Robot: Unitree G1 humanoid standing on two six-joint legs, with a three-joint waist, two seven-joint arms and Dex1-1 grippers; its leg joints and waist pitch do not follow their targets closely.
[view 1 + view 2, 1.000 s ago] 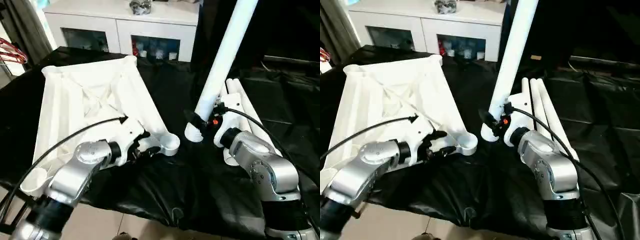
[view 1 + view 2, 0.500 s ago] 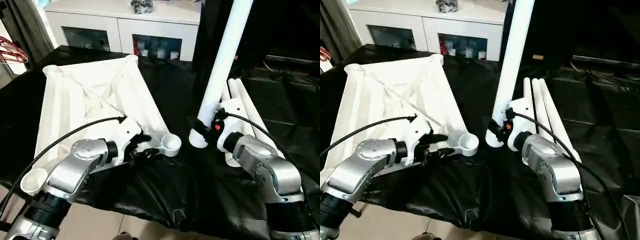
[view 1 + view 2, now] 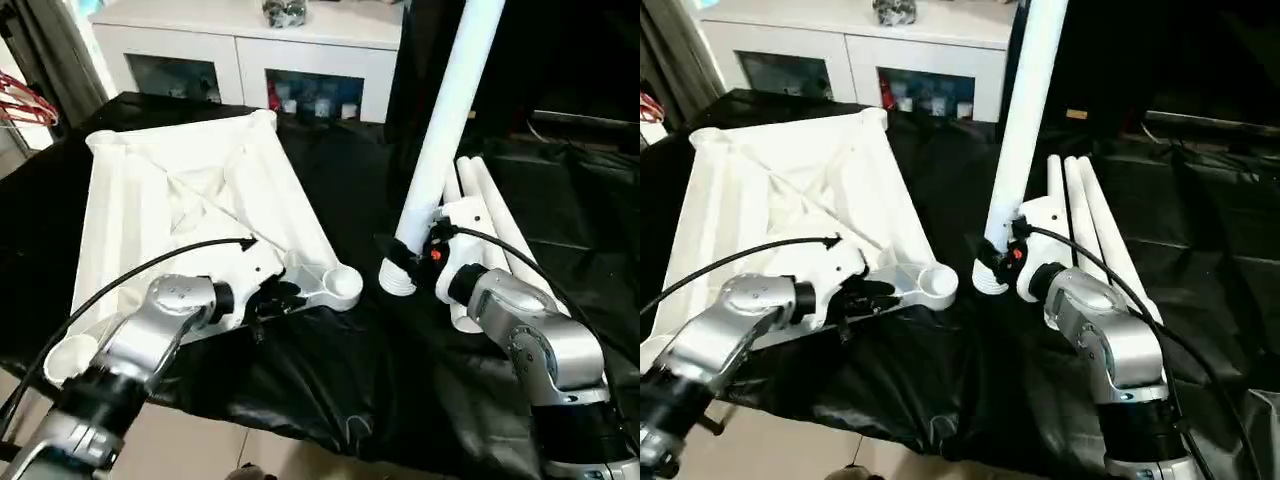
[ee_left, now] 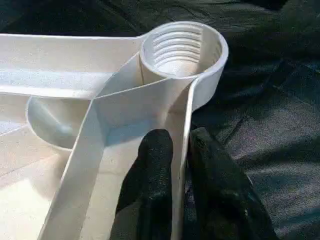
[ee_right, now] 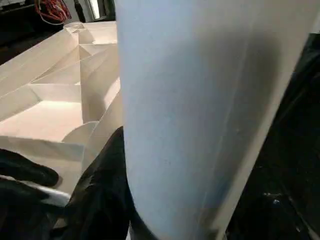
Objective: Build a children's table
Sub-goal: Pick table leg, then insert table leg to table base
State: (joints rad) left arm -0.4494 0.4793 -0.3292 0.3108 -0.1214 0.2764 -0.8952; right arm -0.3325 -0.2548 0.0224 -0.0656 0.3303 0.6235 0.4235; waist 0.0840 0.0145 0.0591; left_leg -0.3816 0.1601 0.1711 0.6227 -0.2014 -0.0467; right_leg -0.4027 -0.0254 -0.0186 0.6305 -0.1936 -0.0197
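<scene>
The white tabletop (image 3: 190, 200) lies underside up on the black-covered table. My left gripper (image 4: 180, 165) is shut on the thin rim wall just behind the near right corner socket (image 4: 182, 47), one black finger on each side of the wall. In the head views that gripper (image 3: 283, 297) sits at the tabletop's near edge. My right gripper (image 3: 405, 262) is shut on a white leg (image 3: 445, 130) that stands nearly upright. Its flared lower end (image 3: 397, 280) hangs just right of the socket (image 3: 343, 285), apart from it. Three more legs (image 3: 490, 200) lie behind my right arm.
A white cabinet (image 3: 250, 40) stands behind the table. A red wire object (image 3: 25, 100) shows at the left edge. The black cover (image 3: 330, 370) is wrinkled toward the table's front edge. A black cable (image 3: 130, 280) loops over my left forearm.
My left gripper's fingers have closed onto the tabletop's rim beside the corner socket. The right gripper keeps its hold on the leg, which has hardly moved.
</scene>
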